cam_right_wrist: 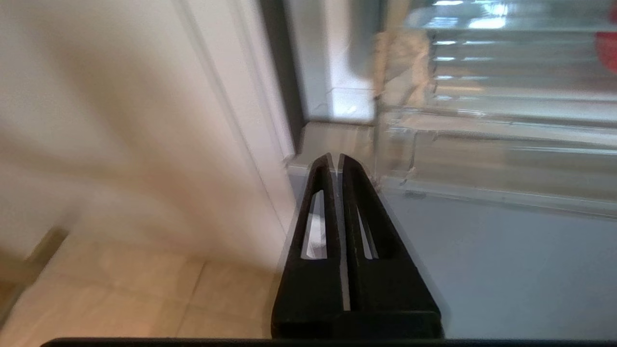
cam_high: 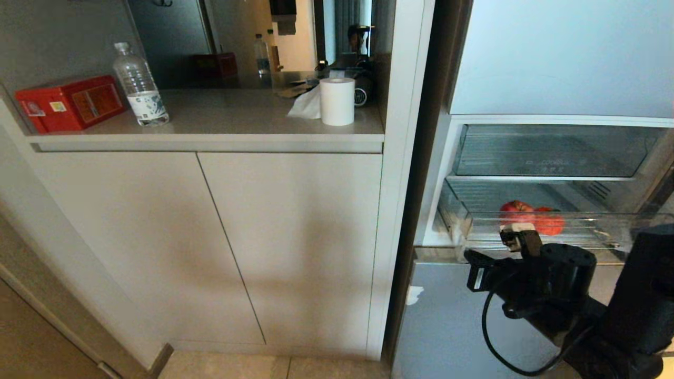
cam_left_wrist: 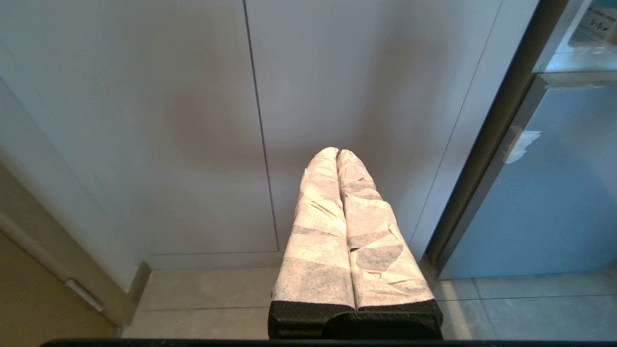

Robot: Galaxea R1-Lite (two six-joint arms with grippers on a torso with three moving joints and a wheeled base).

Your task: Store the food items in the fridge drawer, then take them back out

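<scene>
Two red-orange round food items [cam_high: 518, 210] [cam_high: 550, 222] lie side by side inside the fridge drawer [cam_high: 590, 216], a clear pulled-out bin with a tall front lip. One shows as a red patch [cam_right_wrist: 608, 46] at the edge of the right wrist view, behind the drawer [cam_right_wrist: 482, 135] wall. My right gripper [cam_high: 472, 271] hovers just in front of the drawer's left corner and below its lip, holding nothing. Its black fingers [cam_right_wrist: 359, 202] stand a narrow slit apart. My left gripper [cam_left_wrist: 337, 152], wrapped in white tape, is shut and empty, facing the cabinet door low down.
Another clear flat-fronted compartment [cam_high: 547, 152] sits above the drawer. The blue-grey lower fridge door [cam_high: 447, 326] is below it. To the left stand white cabinet doors [cam_high: 210, 237] under a counter with a red box [cam_high: 68, 102], a water bottle [cam_high: 139, 84] and a paper roll [cam_high: 337, 100].
</scene>
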